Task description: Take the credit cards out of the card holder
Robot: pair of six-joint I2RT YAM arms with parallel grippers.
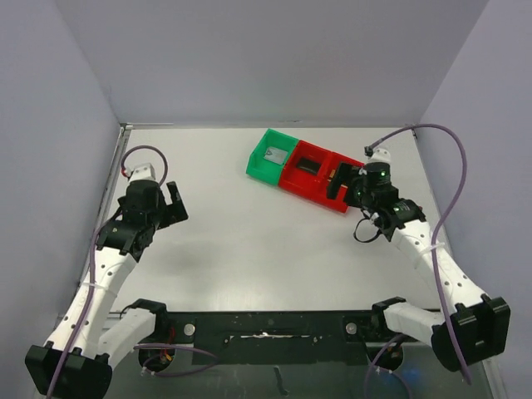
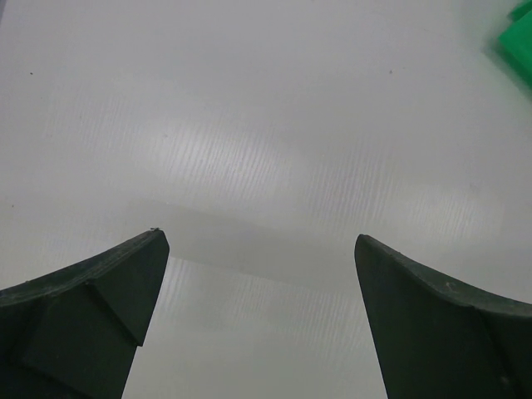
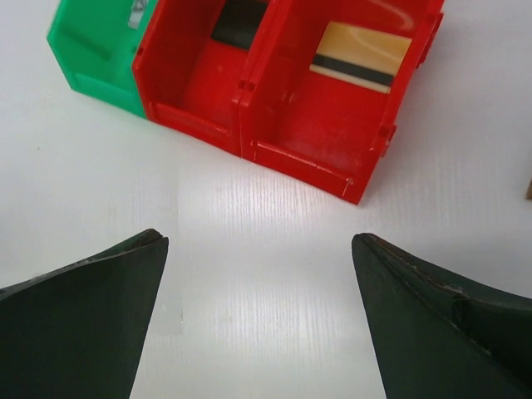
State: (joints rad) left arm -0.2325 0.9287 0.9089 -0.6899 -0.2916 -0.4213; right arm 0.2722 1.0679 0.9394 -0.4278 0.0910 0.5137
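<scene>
A gold card with a black stripe (image 3: 362, 54) lies in the right red bin (image 3: 332, 141). A black card (image 3: 241, 21) lies in the left red bin (image 3: 187, 91). A silver-grey card (image 1: 273, 154) lies in the green bin (image 1: 259, 164). My right gripper (image 3: 256, 239) is open and empty, hovering over bare table just in front of the red bins (image 1: 303, 179). My left gripper (image 2: 259, 241) is open and empty over bare table at the far left (image 1: 176, 205). The card holder is not clearly in view; only a brown sliver (image 3: 529, 189) shows at the right wrist view's edge.
The three bins stand in a slanted row at the back centre-right. A corner of the green bin (image 2: 519, 41) shows in the left wrist view. Grey walls enclose the white table (image 1: 249, 249) on three sides. A purple cable loops over the right arm (image 1: 453, 191).
</scene>
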